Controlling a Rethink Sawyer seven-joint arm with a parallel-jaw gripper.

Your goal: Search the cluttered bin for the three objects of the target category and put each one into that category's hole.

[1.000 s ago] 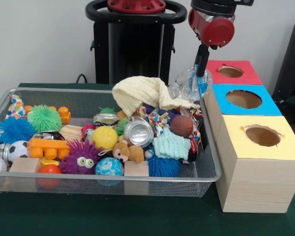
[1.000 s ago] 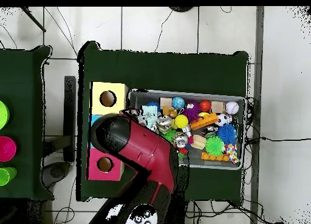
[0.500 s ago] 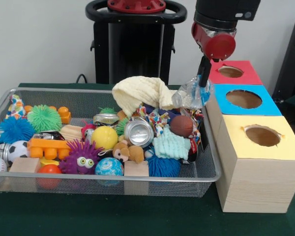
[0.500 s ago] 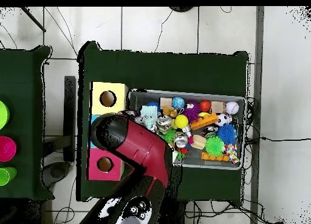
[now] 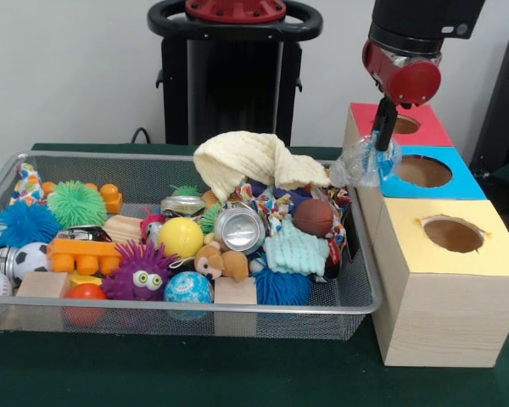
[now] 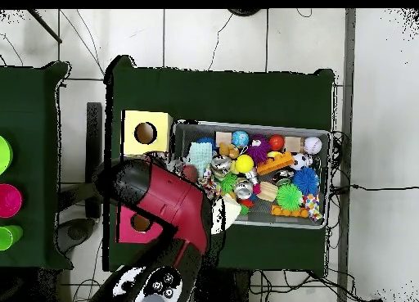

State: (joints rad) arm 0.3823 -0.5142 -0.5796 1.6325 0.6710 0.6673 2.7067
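The jaws are clamped on a crumpled clear plastic bottle (image 5: 361, 163), which hangs below the gripper (image 5: 380, 140) at the blue-topped box's (image 5: 441, 188) far-left corner; its round hole (image 5: 422, 170) lies just right.

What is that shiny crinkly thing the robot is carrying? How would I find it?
Start at the row of three boxes beside the wire bin and find the blue box in the middle. At its far-left corner hangs a crumpled clear plastic bottle, held from above by the end effector. Unlike the colourful toys in the bin, it is see-through and up in the air.
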